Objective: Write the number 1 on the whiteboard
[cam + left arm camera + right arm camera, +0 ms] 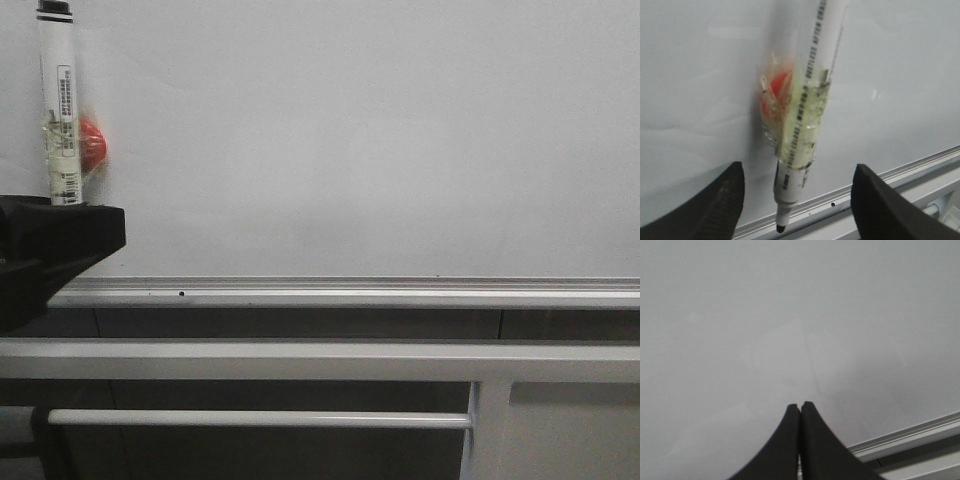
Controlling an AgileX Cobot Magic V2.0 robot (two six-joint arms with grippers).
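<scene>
The whiteboard (pixel 350 130) fills the front view, glossy white and bare; the number 1 is out of view. A white marker (pixel 60 110) stands upright against the board at the far left, fixed there by yellowish tape and a red magnet (pixel 93 142). My left gripper (pixel 65 215) sits at the marker's lower end. In the left wrist view this gripper (pixel 797 167) is open, its fingers (pixel 725 195) wide on either side of the marker (pixel 807 95), not touching it. The black tip (pixel 781 228) is bare. My right gripper (pixel 800 404) is shut and empty, facing the whiteboard (pixel 790 300).
A silver bottom rail (pixel 350 292) with a tiny black dot (pixel 181 294) runs under the board. Grey metal frame bars (pixel 300 358) and a thinner bar (pixel 260 418) lie below it. A faint grey trace (pixel 810 365) crosses the board near the right gripper.
</scene>
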